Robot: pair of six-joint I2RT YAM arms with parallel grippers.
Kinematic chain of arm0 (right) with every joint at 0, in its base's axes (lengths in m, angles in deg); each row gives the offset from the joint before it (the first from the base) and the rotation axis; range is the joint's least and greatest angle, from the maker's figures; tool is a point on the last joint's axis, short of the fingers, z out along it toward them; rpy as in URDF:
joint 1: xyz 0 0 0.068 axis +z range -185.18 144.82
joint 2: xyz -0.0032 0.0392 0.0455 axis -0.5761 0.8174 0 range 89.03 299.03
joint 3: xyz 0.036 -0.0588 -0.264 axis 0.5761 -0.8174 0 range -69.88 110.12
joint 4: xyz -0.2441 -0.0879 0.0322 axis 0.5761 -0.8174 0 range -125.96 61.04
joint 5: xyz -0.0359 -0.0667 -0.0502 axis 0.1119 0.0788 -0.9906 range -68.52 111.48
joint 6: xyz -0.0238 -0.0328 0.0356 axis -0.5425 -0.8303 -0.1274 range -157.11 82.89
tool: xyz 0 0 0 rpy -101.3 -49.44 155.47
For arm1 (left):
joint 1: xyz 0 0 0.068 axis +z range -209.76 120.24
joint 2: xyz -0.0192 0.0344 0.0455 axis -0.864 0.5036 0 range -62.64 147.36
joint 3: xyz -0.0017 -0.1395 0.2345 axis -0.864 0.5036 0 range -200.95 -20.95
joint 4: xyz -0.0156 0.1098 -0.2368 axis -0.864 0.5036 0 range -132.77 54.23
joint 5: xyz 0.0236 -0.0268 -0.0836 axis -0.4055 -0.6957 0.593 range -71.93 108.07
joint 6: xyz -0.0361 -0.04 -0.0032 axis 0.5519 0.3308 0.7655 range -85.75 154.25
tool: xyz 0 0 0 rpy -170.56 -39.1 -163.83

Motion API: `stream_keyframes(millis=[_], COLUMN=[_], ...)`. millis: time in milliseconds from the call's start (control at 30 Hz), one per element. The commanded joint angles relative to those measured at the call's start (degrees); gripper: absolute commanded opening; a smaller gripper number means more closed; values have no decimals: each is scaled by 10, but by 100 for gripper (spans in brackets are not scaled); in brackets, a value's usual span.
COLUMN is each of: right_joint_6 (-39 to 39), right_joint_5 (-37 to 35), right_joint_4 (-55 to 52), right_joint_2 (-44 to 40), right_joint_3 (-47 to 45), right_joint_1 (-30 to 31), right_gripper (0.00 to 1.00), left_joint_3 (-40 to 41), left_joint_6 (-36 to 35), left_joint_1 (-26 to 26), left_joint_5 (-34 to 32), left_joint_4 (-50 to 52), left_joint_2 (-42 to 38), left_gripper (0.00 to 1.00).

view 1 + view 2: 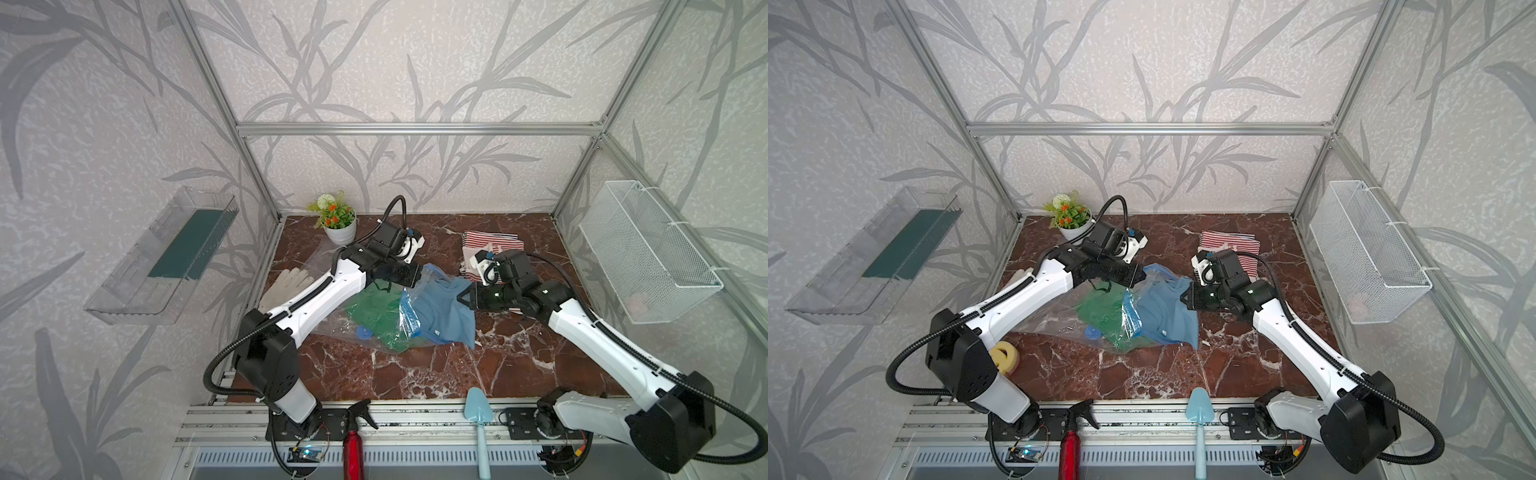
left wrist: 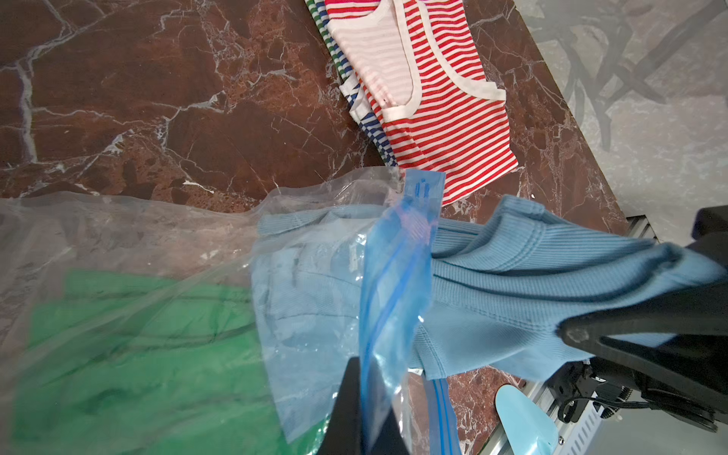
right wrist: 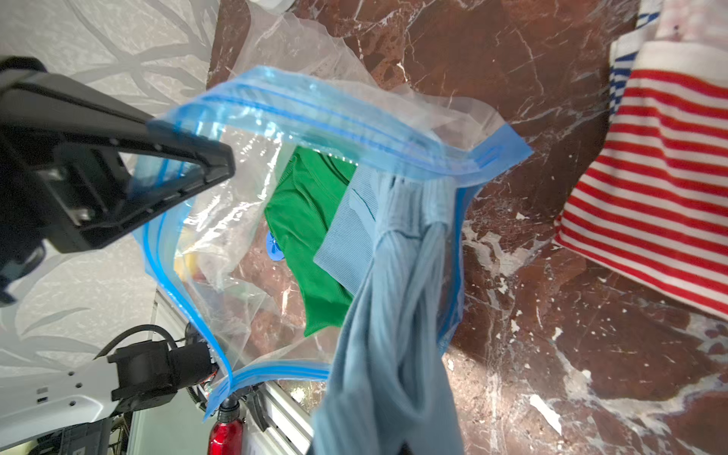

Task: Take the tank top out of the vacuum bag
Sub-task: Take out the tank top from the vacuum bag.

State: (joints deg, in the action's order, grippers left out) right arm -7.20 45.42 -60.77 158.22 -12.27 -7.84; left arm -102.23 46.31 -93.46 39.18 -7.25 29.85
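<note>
In both top views the vacuum bag [image 1: 409, 318] [image 1: 1128, 318] lies at the middle of the table [image 1: 415, 374], and the light blue tank top [image 1: 444, 316] [image 1: 1167, 316] spills out of its mouth toward the right edge. The left arm [image 1: 328, 291] reaches in over the bag, the left jaws pinched tight on the raised rim of the mouth. The right jaws are clamped on a bunch of the blue cloth. A green top [image 1: 370, 311] sits inside the plastic, and a stack of striped tops [image 1: 490, 241] rests near the far right corner. Over to the left wrist view: the blue zip-seal strip [image 2: 398, 275] runs up from the left jaws. Part of the tank top [image 2: 512, 283] shows through the clear film while the rest hangs outside, gripped by the black right jaws. In the right wrist view the mouth of the bag [image 3: 335, 114] gapes wide, its rim nipped by the left jaws. The tank top [image 3: 394, 315] trails out through the opening, with the green top [image 3: 307, 220] and the round blue valve [image 3: 273, 246] behind it.
</note>
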Motion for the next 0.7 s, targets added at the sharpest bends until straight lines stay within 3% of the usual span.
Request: stream_keyframes(millis=[0, 667], right_joint_6=[12, 18], right_joint_5=[32, 82], right_joint_4=[-37, -176], right_joint_2=[-15, -25], right_joint_3=[33, 146], right_joint_1=[-6, -38], right_gripper=[0, 0], left_joint_3=[-15, -16], left_joint_6=[-6, -7], left_joint_1=[2, 1], left_joint_5=[2, 0], left_joint_4=[0, 2], left_joint_2=[7, 1], left_gripper=[0, 0])
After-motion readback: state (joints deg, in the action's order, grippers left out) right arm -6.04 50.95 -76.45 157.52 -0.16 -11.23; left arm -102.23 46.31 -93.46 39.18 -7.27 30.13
